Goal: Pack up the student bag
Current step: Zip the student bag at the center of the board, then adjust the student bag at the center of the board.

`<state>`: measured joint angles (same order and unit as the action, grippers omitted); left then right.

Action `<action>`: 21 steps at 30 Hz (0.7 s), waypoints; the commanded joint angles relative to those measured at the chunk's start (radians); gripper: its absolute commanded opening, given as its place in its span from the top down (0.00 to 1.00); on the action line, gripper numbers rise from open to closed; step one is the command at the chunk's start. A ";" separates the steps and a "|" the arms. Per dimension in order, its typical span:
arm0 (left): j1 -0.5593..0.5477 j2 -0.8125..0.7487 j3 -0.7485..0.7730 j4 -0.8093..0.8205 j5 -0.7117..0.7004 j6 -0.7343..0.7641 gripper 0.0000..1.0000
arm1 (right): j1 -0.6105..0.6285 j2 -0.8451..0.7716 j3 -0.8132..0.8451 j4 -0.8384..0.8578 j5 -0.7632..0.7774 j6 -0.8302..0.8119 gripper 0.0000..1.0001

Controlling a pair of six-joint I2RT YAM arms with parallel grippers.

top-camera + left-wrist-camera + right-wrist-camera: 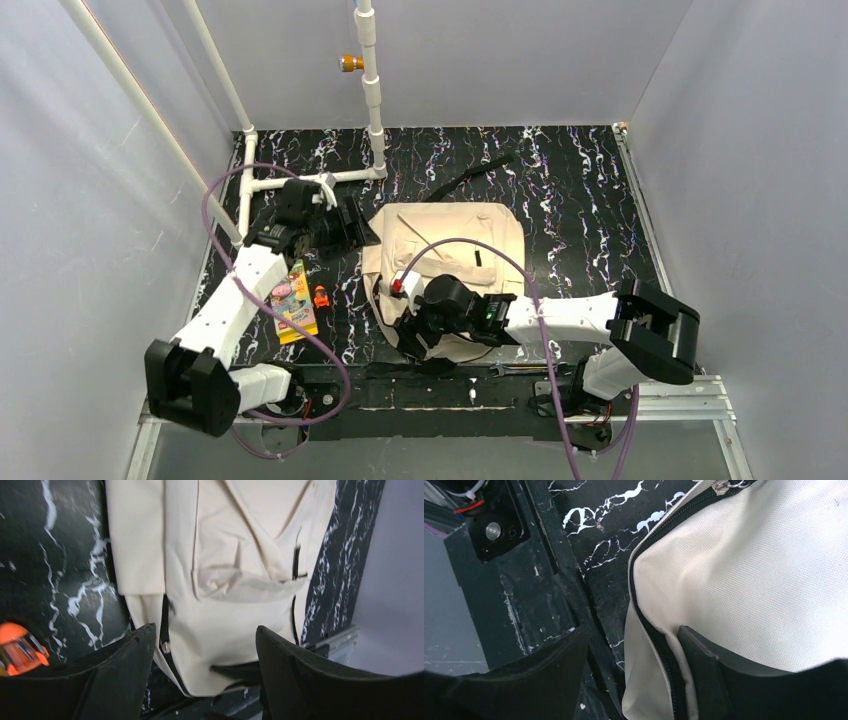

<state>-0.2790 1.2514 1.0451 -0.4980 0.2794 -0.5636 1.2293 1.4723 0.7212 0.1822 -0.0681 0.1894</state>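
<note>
The beige student bag (455, 245) lies flat mid-table, its black strap trailing behind it. My left gripper (338, 225) is open and empty, just off the bag's left edge; its wrist view looks down over the bag (225, 555), with the jaws wide apart (205, 650). My right gripper (418, 325) is open at the bag's near left corner. In its wrist view (631, 650) the jaws straddle the bag's (749, 580) black zip edge (659, 645), one finger (704, 655) on the fabric, the other over the table. A colourful book (293, 302) lies left of the bag.
A small orange object (321, 296) sits beside the book and shows in the left wrist view (20, 647). A white pipe frame (310, 180) stands at the back left. A metal rail (660, 400) runs along the near edge. Grey walls enclose the table.
</note>
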 commanded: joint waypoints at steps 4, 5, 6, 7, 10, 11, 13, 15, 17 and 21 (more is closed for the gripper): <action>-0.050 -0.189 -0.338 0.162 0.202 -0.232 0.36 | -0.115 0.027 -0.073 0.101 -0.143 0.136 0.19; -0.062 -0.200 -0.366 0.181 0.198 -0.251 0.36 | -0.127 0.031 -0.079 0.112 -0.150 0.145 0.18; -0.073 -0.208 -0.387 0.192 0.192 -0.262 0.36 | -0.133 0.036 -0.079 0.114 -0.156 0.146 0.18; -0.084 -0.211 -0.402 0.202 0.186 -0.268 0.37 | -0.137 0.042 -0.080 0.117 -0.164 0.147 0.18; -0.124 -0.188 -0.422 0.234 0.162 -0.288 0.40 | -0.137 0.064 -0.075 0.133 -0.208 0.151 0.20; -0.146 -0.171 -0.420 0.234 0.141 -0.283 0.42 | -0.138 0.068 -0.072 0.136 -0.222 0.153 0.21; -0.188 -0.133 -0.420 0.211 0.057 -0.268 0.47 | -0.138 0.064 -0.067 0.131 -0.230 0.155 0.21; -0.208 -0.084 -0.435 0.197 -0.006 -0.263 0.54 | -0.139 0.041 -0.060 0.113 -0.229 0.161 0.21; -0.209 -0.059 -0.458 0.191 -0.042 -0.265 0.60 | -0.151 -0.003 -0.052 0.085 -0.229 0.175 0.20; -0.209 -0.020 -0.473 0.165 -0.151 -0.230 0.63 | -0.235 -0.129 -0.053 0.021 -0.228 0.221 0.13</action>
<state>-0.4870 1.2076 0.5953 -0.2798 0.2840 -0.8299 1.0630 1.4696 0.6563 0.2600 -0.2726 0.3576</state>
